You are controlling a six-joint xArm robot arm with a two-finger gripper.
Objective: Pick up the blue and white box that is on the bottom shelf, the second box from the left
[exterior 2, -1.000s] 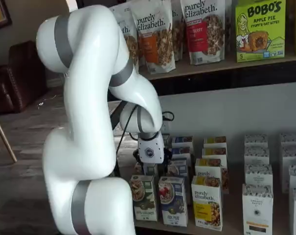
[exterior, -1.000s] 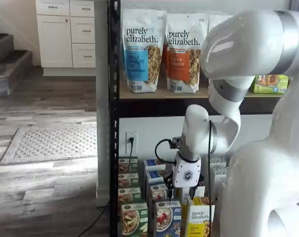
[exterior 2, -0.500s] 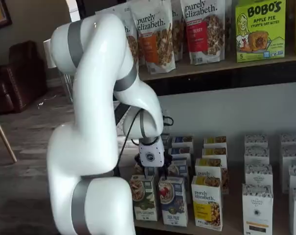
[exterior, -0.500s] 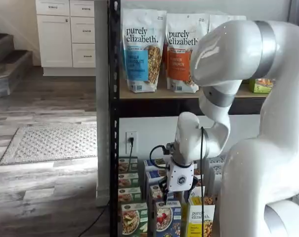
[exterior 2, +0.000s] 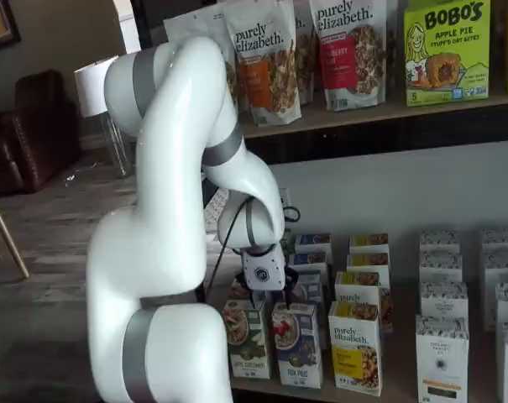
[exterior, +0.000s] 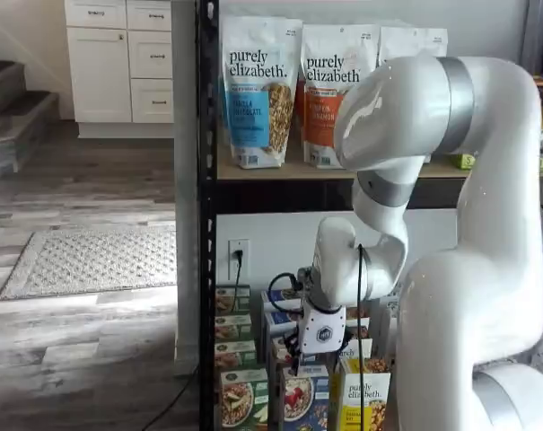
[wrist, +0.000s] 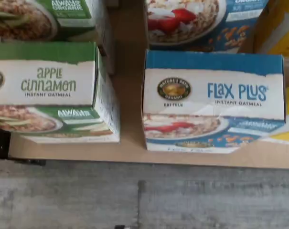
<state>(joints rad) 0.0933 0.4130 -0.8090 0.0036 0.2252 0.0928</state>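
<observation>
On the bottom shelf point(exterior 2: 388, 388), going left to right along the front row: the green Apple Cinnamon carton point(exterior 2: 245, 340), the blue and white box point(exterior 2: 296, 345) marked Flax Plus, then the yellow carton point(exterior 2: 355, 348).

The blue and white box stands upright at the shelf's front edge, just beside the green carton with a narrow gap between them. The wrist view shows its white top panel point(wrist: 213, 93) from above, with the long axis of that panel running along the shelf front.

The gripper point(exterior 2: 269, 293) hangs above and slightly in front of the target. The jaws are judged fully spread and empty; the frames themselves show a clear gap.

The coming move is judged a short straight descent.
</observation>
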